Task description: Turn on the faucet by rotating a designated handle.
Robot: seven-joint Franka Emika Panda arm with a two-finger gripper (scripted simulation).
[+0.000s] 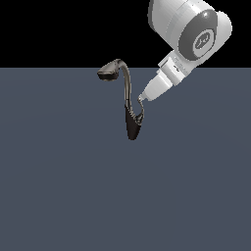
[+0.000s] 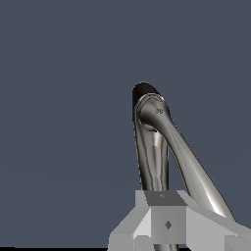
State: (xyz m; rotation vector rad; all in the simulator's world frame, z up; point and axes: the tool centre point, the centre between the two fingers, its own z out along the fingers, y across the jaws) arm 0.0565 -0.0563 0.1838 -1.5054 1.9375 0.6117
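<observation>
I see the arm (image 1: pixel 188 29) reaching down beside the faucet (image 1: pixel 128 105), which stands upright on the grey floor (image 1: pixel 59 186); my gripper (image 1: pixel 141 99) sits just above its thin handle (image 1: pixel 139 116), fingers' spread unreadable

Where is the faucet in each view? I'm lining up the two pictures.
Exterior view: the faucet stands upper centre on the grey floor, spray head toward that view's left, the gripper at its right side.
Wrist view: the faucet rises just beyond the gripper.
Shared landmark: its arched neck.
</observation>
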